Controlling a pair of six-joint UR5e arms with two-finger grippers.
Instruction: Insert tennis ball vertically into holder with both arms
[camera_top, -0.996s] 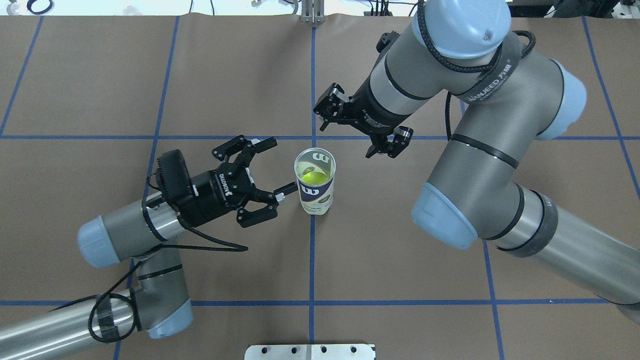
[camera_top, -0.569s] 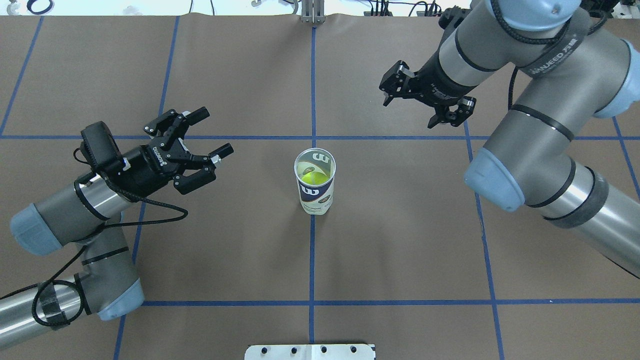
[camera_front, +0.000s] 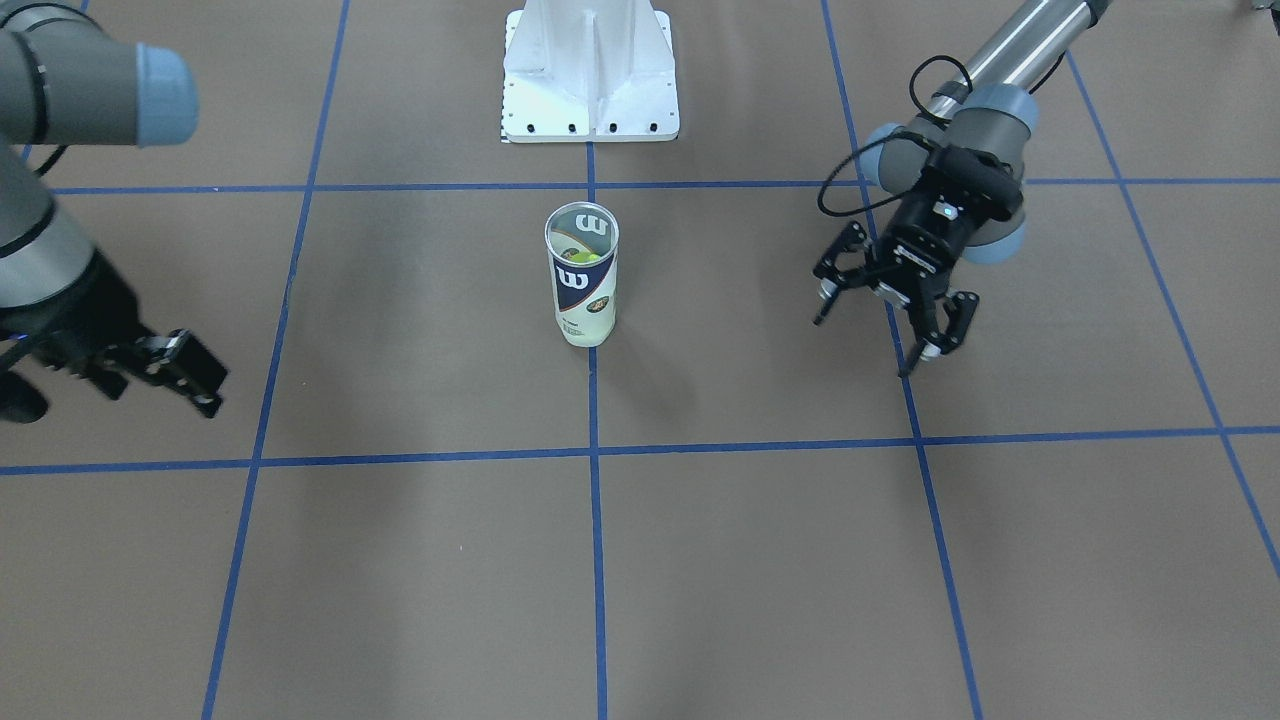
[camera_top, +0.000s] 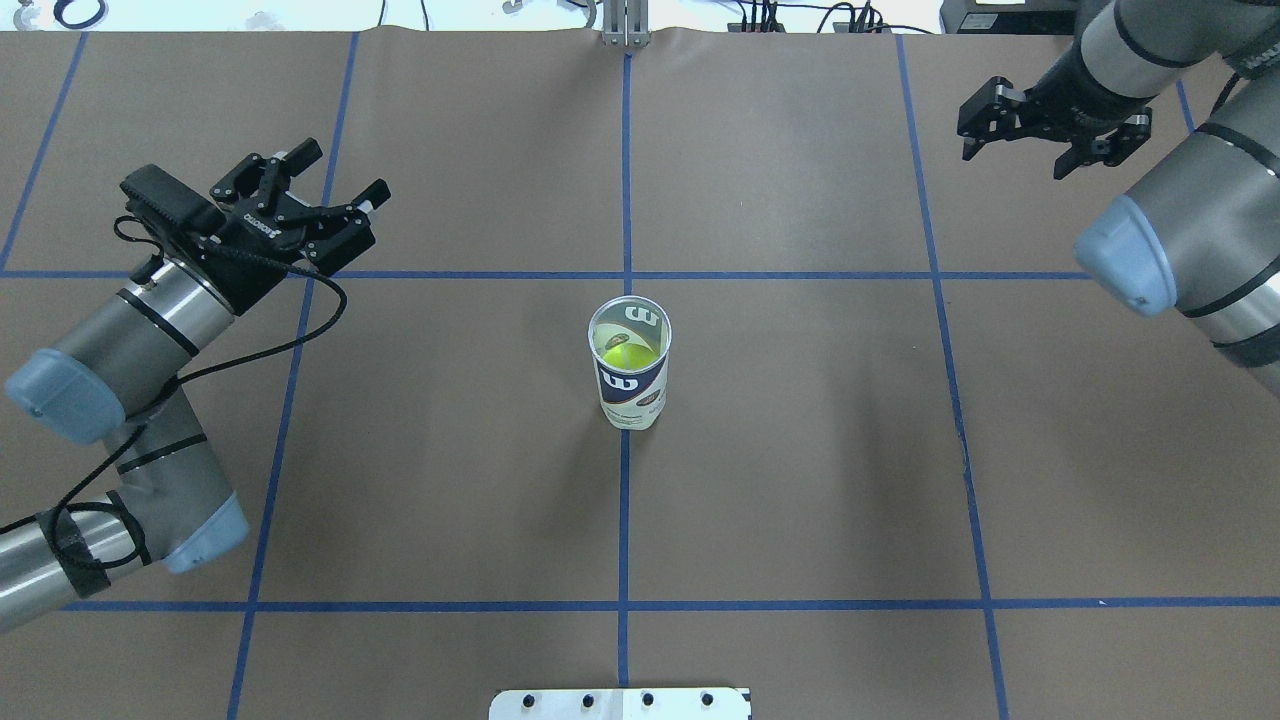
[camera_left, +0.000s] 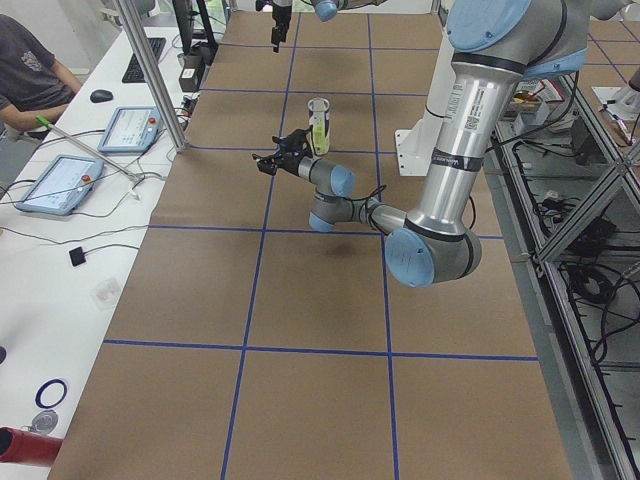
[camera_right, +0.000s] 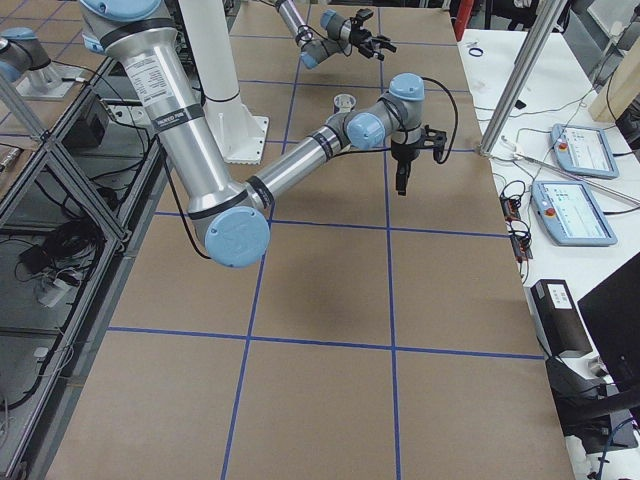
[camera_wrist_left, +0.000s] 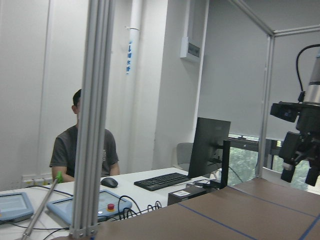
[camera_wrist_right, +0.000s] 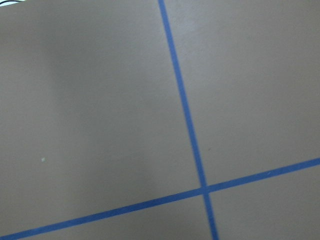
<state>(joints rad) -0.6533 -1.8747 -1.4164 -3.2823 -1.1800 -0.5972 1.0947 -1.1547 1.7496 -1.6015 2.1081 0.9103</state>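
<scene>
The holder (camera_top: 630, 380), a clear can with a navy and white "W" label, stands upright at the table's centre, also seen in the front view as the holder (camera_front: 582, 290). A yellow-green tennis ball (camera_top: 622, 354) lies inside it near the bottom. My left gripper (camera_top: 340, 172) hovers far to the holder's left, open and empty; in the front view the left gripper (camera_front: 870, 335) appears at the right. My right gripper (camera_top: 1012, 150) is at the far right corner, open and empty. Neither gripper touches the holder.
A white metal pedestal base (camera_front: 590, 80) stands at the robot's side of the table. Blue tape lines (camera_top: 625, 520) divide the brown surface into squares. A person (camera_wrist_left: 82, 145) sits at a desk with a keyboard (camera_wrist_left: 162, 181) beyond the table's end, behind a metal post (camera_wrist_left: 95, 115).
Both arms have drawn away from the holder: the left gripper went left and farther back, the right gripper to the far right corner. Both stayed open. The holder and ball have not moved.
</scene>
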